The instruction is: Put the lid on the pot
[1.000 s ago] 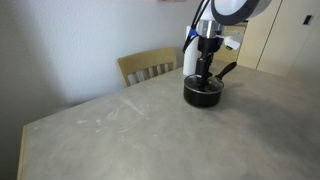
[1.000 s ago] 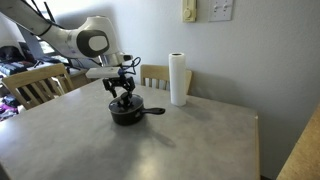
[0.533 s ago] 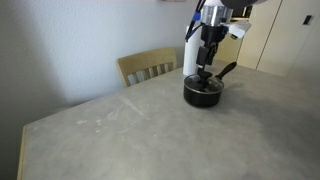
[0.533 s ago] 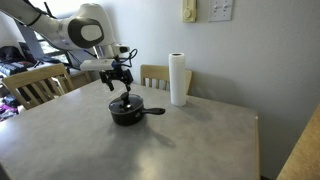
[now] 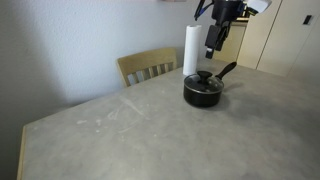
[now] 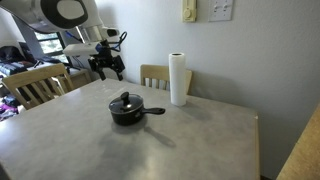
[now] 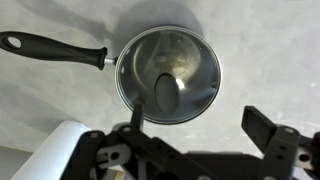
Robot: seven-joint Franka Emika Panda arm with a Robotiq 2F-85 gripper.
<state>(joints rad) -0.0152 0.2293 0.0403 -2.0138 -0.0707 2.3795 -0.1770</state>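
The black pot [image 5: 203, 92] stands on the table with its long handle angled up. The glass lid [image 5: 205, 78] with its dark knob sits on top of it. Both also show in an exterior view, the pot [image 6: 127, 113] with the lid [image 6: 125, 101] on it. In the wrist view the lid [image 7: 170, 72] covers the pot, and the handle [image 7: 50, 47] points left. My gripper [image 5: 215, 42] is open and empty, well above the pot. It also shows in an exterior view [image 6: 107, 68] and in the wrist view [image 7: 200, 125].
A tall white paper-towel roll [image 6: 178, 80] stands upright behind the pot, also seen in an exterior view [image 5: 190, 50]. Wooden chairs [image 5: 147, 66] stand at the table's far edge. The grey table [image 6: 180, 140] stretches wide in front of the pot.
My gripper was down on the lid's knob a second ago. It has let go and risen well above the pot. The lid stays on the pot.
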